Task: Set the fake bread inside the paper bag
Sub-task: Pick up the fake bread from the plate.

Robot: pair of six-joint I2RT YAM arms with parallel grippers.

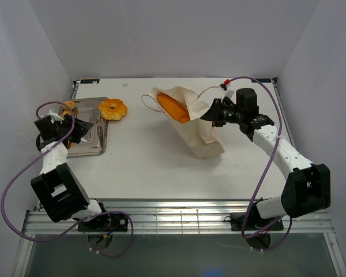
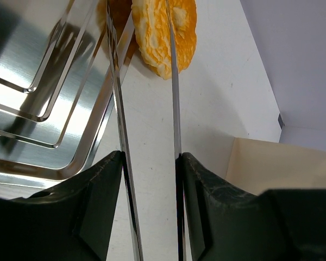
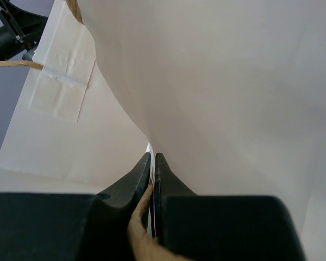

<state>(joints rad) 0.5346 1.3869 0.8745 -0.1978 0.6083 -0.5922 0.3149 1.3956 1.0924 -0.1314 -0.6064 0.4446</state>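
The paper bag (image 1: 199, 124) stands tilted mid-table, mouth facing far left. An orange loaf (image 1: 173, 107) shows inside the mouth. My right gripper (image 1: 208, 113) is shut on the bag's upper rim, with paper and handle cord pinched between the jaws in the right wrist view (image 3: 152, 156). A ring doughnut (image 1: 113, 109) rests at the far right corner of the metal tray (image 1: 87, 144). A small roll (image 1: 69, 105) sits at the tray's far left. My left gripper (image 1: 82, 129) holds thin tongs (image 2: 119, 109), whose arms reach the doughnut (image 2: 165, 32).
The tray (image 2: 38, 81) fills the left of the left wrist view, and a corner of the bag (image 2: 271, 163) shows at right. White enclosure walls stand on the left, right and far sides. A loose cord handle (image 1: 147, 104) lies by the bag's mouth.
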